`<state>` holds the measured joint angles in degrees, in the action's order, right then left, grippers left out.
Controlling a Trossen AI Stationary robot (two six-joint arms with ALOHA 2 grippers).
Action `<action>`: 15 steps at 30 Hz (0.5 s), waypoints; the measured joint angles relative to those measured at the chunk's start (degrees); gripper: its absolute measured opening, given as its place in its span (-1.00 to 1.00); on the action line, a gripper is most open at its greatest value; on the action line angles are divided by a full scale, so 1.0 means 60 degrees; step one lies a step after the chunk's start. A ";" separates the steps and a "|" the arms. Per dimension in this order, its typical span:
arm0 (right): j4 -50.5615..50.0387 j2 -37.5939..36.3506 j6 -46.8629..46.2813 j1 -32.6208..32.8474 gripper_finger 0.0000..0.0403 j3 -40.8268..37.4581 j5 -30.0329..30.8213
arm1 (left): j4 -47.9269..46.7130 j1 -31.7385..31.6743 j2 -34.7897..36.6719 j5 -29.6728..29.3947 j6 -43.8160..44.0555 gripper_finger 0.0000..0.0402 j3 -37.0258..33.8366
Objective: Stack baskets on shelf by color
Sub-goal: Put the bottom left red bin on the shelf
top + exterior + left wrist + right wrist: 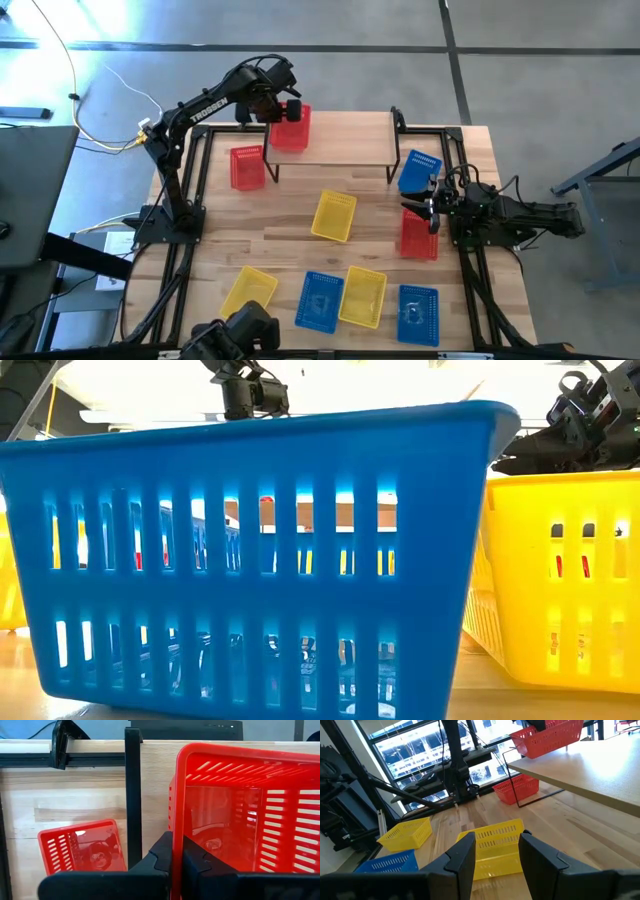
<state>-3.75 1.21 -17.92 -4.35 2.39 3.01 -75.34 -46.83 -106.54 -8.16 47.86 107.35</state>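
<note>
My left gripper (286,106) is shut on a red basket (290,130) at the left end of the shelf (345,138), a light wooden top on black legs. A second red basket (247,167) sits on the table beside the shelf's left legs, and it shows below in the left wrist view (82,851). My right gripper (428,210) is open and holds nothing. It hovers well above the table's right side, between a blue basket (420,170) and a third red basket (420,236), and points at a yellow basket (495,845). My left gripper pinches one wall of the red basket at its rim (175,827), one finger inside the basket (197,862) and one outside (160,857), coming from above. The basket is at the shelf's left end (547,737). I cannot tell whether it touches the shelf top.
A yellow basket (333,216) lies mid-table. Along the near edge stand a yellow (248,290), a blue (320,300), a yellow (362,296) and a blue basket (418,315). One blue basket (260,560) fills the low view. The shelf top to the right of the held basket is bare.
</note>
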 joint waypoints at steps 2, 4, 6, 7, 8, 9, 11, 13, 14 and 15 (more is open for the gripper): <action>0.0000 0.0000 0.0002 -0.0002 -0.33 0.0003 0.0000 | -0.0021 0.0000 0.0000 0.0004 -0.0006 -0.98 -0.0001; 0.0002 0.0000 0.0001 -0.0002 -0.33 0.0000 0.0000 | -0.0017 0.0000 0.0000 0.0006 -0.0125 -0.94 -0.0001; 0.0000 0.0000 0.0002 -0.0001 -0.33 0.0000 0.0000 | -0.0017 0.0000 0.0000 0.0009 -0.0318 -0.88 -0.0001; 0.0000 0.0000 0.0002 -0.0002 -0.33 0.0002 0.0000 | -0.0017 0.0000 0.0000 0.0019 -0.0342 -0.84 -0.0001; 0.0000 0.0000 -0.0002 0.0001 -0.33 0.0000 0.0000 | -0.0017 0.0000 0.0000 0.0025 -0.0335 -0.81 -0.0001; 0.0000 0.0000 0.0002 -0.0001 -0.33 0.0001 0.0000 | -0.0017 0.0000 0.0000 0.0025 -0.0325 -0.78 -0.0001; 0.0002 0.0000 0.0002 -0.0002 -0.33 0.0001 0.0000 | -0.0017 0.0000 0.0000 0.0025 -0.0266 -0.72 -0.0001; 0.0000 0.0000 0.0001 -0.0002 -0.33 0.0000 0.0000 | -0.0016 0.0000 0.0000 0.0025 -0.0259 -0.67 -0.0001; 0.0000 0.0000 0.0001 -0.0001 -0.33 0.0000 0.0000 | -0.0003 0.0000 0.0000 0.0025 -0.0259 -0.65 -0.0001; 0.0000 0.0000 -0.0001 0.0000 -0.33 0.0000 0.0000 | 0.0015 -0.0005 0.0000 0.0025 -0.0259 -0.63 -0.0001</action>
<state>-3.75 1.21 -17.93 -4.35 2.39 3.01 -75.24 -46.86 -106.54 -8.01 46.30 107.35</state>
